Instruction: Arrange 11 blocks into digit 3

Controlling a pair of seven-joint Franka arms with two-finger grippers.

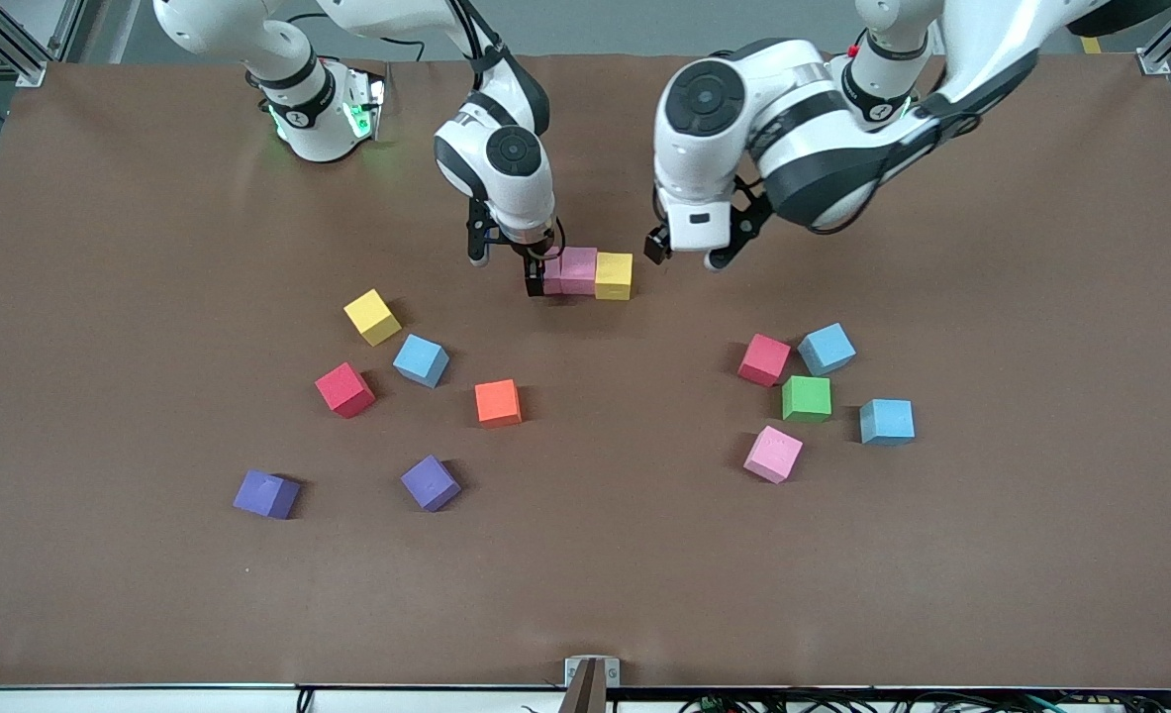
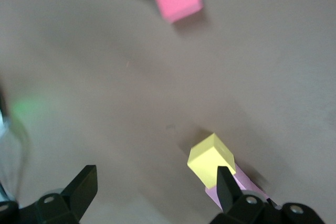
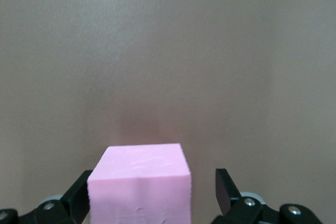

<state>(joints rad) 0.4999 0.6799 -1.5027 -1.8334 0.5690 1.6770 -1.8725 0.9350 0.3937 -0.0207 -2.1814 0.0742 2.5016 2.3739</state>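
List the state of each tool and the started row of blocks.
right tool: open, around the end pink block, down at the table
left tool: open, empty, hovering beside the row's yellow block
row: three touching blocks, pink, pink, yellow

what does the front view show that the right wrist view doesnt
Only the front view shows both arms, the open left gripper over bare table beside the yellow block that ends the started row, and the loose blocks nearer the camera, such as the orange block and green block.
Only the right wrist view shows a clear gap between one finger and the pink block, so the open right gripper is not clamping it.
Both show that pink block on the brown table.
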